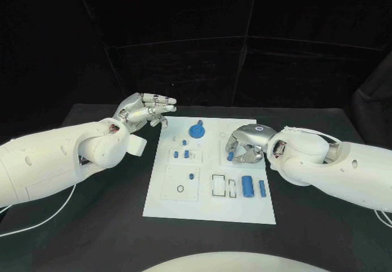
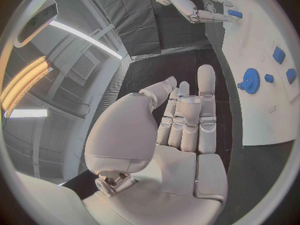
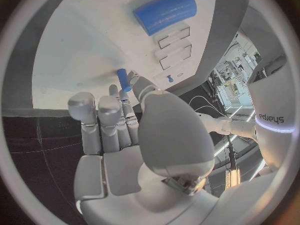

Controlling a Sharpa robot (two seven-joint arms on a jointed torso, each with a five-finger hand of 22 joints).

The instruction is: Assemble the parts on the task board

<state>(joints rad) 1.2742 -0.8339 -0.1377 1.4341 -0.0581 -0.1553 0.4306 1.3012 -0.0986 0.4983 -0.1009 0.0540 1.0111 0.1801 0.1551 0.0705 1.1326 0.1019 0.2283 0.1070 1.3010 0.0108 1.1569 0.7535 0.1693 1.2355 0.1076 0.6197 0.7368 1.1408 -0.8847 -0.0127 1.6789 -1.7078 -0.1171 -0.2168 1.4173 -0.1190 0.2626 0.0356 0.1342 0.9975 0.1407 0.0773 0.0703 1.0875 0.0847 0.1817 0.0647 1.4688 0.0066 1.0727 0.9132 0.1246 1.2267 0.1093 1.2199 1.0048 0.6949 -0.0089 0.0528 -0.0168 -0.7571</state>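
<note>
Two robot hands at a white task board (image 1: 163, 198) on a black tabletop (image 1: 98, 226).

The left hand (image 1: 145, 110) hovers just off the board's far left corner, fingers (image 1: 163, 102) apart and holding nothing. The right hand (image 1: 247, 143) sits over the board's right side, curled around a small blue part (image 1: 231, 154). A blue gear (image 1: 196, 131) stands near the far edge; two blue cylinders (image 1: 247, 187) lie side by side at the right.

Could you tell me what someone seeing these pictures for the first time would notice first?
The white task board stands out on the black table, with a blue gear near its far edge. The right hand hovers over the board's right side, pinching a small blue peg. The left hand is raised, holding nothing, beyond the board's far left corner.
</note>
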